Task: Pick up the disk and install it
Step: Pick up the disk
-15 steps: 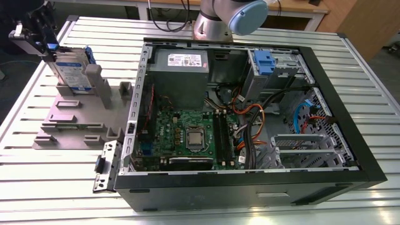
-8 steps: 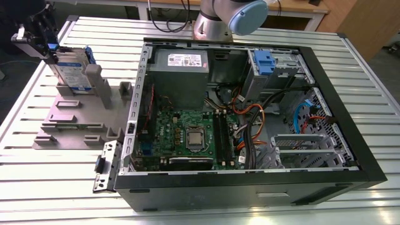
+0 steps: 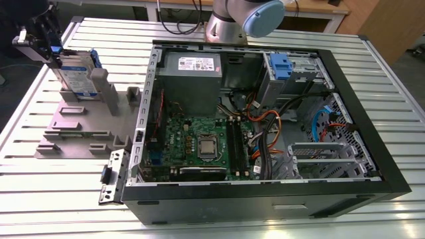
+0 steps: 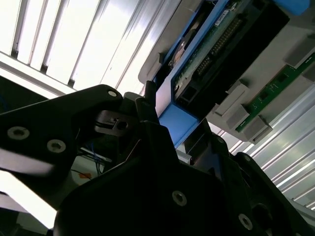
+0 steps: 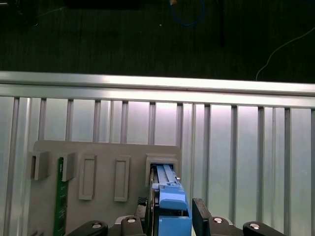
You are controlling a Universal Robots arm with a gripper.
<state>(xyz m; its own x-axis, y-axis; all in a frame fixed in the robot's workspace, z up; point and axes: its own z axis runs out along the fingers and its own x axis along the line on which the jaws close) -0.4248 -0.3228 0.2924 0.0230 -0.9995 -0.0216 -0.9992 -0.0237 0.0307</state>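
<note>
The fingers (image 5: 202, 215) stand parted, one on each side of the disk (image 5: 170, 194), close against its blue rail but not clearly clamped on it. In both wrist views the blue end of the disk runs up between them. The gripper (image 3: 53, 49) points down over the disk's upper end, at the exterior view's far left.

The disk stands upright on its edge in a slot of a grey holder (image 3: 73, 130), label side showing in the exterior view. In the first wrist view a green circuit strip (image 5: 60, 196) sits in another slot of the same holder, well apart from the disk. The holder lies on the slatted metal worktop (image 3: 53, 199), just beside the open computer case (image 3: 388, 149). The arm's base joint (image 3: 229, 22) rises behind the case.
</note>
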